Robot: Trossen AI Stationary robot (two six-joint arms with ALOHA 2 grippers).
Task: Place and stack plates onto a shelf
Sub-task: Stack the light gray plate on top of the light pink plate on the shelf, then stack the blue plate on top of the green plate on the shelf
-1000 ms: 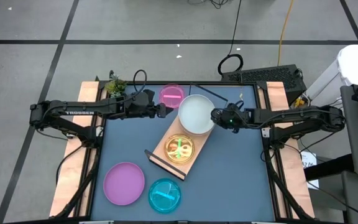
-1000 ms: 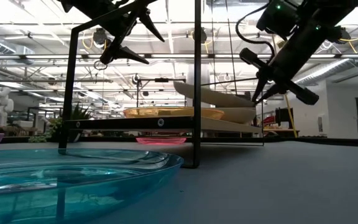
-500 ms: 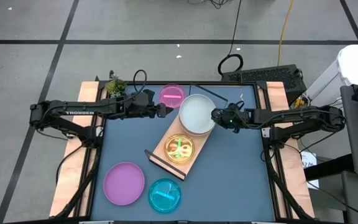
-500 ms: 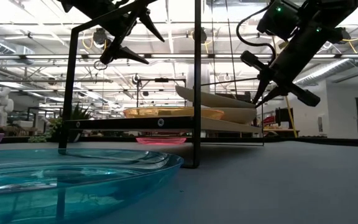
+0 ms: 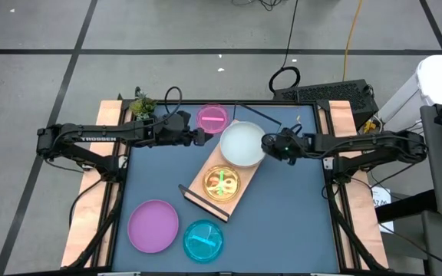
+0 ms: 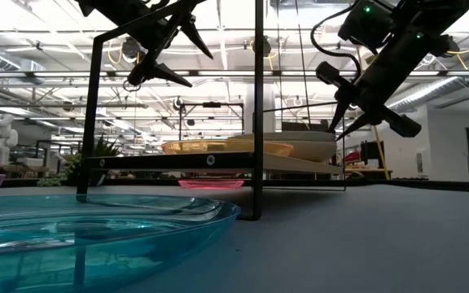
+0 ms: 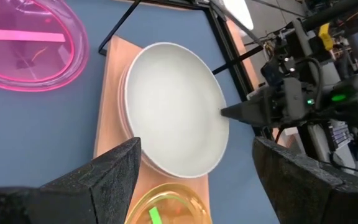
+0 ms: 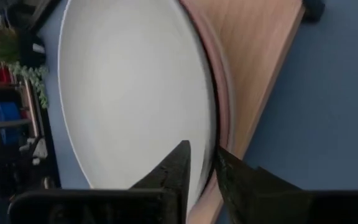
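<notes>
Since the earlier frames, the pale plate (image 6: pixel 295 147) is no longer tilting off the stack; it is now lying flat on the shelf (image 6: pixel 177 162).

High view: the right gripper (image 5: pixel 268 143) is sitting at this plate's (image 5: pixel 242 144) rim with its fingers parting only slightly, apparently letting go, since the plate is already resting on the shelf (image 5: pixel 198 184). The orange plate (image 5: pixel 222 182) is occupying the shelf's other half. The left gripper (image 5: pixel 202 138) is hovering spread and empty between the pink plate (image 5: pixel 212 116) and the shelf, likely waiting its turn. The purple plate (image 5: pixel 153 225) and blue plate (image 5: pixel 203 239) are lying on the table, well apart from the shelf (not yet stacked).

Low view: the right gripper (image 6: pixel 342 124) is hanging just above the stack's edge.

Left wrist view: the pale plate (image 7: pixel 176 117) is sitting on another plate's rim.

Right wrist view: the narrowly parted fingers (image 8: pixel 180 165) are straddling the rim, with a salmon pink plate (image 8: pixel 222 106) beneath.
</notes>
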